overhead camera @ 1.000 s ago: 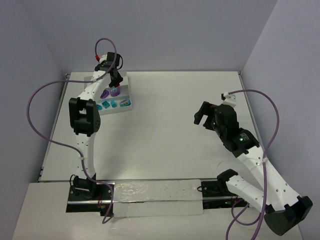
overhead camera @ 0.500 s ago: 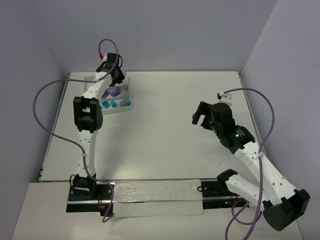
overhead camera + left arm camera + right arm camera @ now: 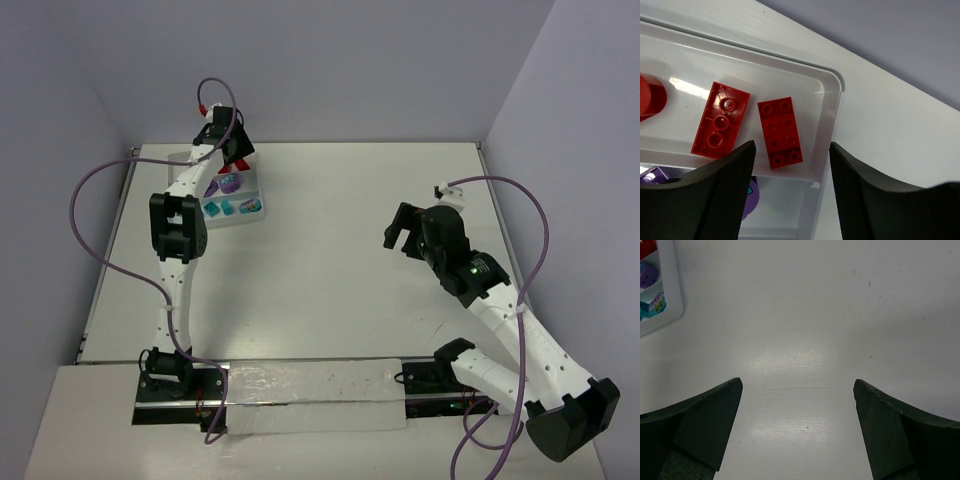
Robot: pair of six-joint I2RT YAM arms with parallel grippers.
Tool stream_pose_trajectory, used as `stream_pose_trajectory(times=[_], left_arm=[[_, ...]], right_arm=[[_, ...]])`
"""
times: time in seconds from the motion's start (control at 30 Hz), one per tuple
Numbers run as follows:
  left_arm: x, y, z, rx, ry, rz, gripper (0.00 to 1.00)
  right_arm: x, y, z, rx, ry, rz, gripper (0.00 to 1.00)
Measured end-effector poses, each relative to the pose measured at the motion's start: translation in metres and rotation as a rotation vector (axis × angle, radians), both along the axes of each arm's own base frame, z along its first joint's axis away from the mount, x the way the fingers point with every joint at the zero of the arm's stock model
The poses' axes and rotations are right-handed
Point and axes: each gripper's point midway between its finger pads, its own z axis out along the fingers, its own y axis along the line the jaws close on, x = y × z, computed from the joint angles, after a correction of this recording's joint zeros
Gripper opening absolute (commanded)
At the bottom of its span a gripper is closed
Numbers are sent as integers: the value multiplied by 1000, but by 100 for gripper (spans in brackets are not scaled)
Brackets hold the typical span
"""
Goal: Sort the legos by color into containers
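Note:
The white ribbed tray [image 3: 256, 196] stands at the far left of the table. In the top view it holds purple legos [image 3: 226, 185], teal legos [image 3: 228, 207] and a red one [image 3: 241, 164] at its far end. My left gripper [image 3: 233, 150] is open and empty above that far end. In the left wrist view, two red bricks [image 3: 720, 120] [image 3: 780, 132] lie flat in the end compartment by the tray's corner [image 3: 832, 85], with a rounded red piece [image 3: 650, 97] at the left edge and a purple piece [image 3: 749, 200] one compartment nearer. My right gripper [image 3: 398, 228] is open and empty over bare table.
A long clear strip [image 3: 310, 385] with black clamps runs along the near edge between the arm bases. The right wrist view shows the tray's corner [image 3: 675, 290] at top left with a purple [image 3: 647, 276] and a teal piece [image 3: 652, 305]. Grey walls close the back and sides.
My left gripper has moved a little toward the tray's far end, and the red brick now shows beside it. My right arm shifted slightly and then held still.

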Motion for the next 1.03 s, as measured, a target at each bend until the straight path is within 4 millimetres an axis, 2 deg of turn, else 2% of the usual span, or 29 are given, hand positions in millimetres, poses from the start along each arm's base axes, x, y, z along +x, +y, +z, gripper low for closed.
stream_pose_trajectory(times=[0.2, 0.3, 0.4, 0.47, 0.53, 0.63, 0.77, 0.83, 0.9, 1.03], left_arm=[[3, -5, 3, -13, -15, -26, 75], [-4, -5, 6, -17, -6, -34, 75], [-16, -6, 23, -25, -16, -41, 75], [-37, -4, 37, -24, -6, -44, 75], [-56, -7, 63, -27, -36, -52, 76], [-100, -14, 104, -15, -76, -67, 76], [-159, -39, 157, -32, -186, -128, 76], [-188, -45, 163, -44, -196, -156, 75], [-208, -47, 162, -59, -205, -173, 75], [-235, -39, 140, -59, -156, -171, 75]], right_arm=[[0, 0, 0, 0, 0, 0, 100], [0, 0, 0, 0, 0, -1, 100], [0, -1, 0, -3, -1, -3, 100], [1, -1, -1, -5, -1, -5, 100], [2, -1, -1, -9, -1, -11, 100], [4, -4, -3, -22, 2, -23, 100], [5, -6, -6, -39, 9, -38, 100], [6, -7, -7, -42, 9, -42, 100], [6, -8, -6, -41, 6, -44, 100], [5, -8, -5, -36, 1, -46, 100]])
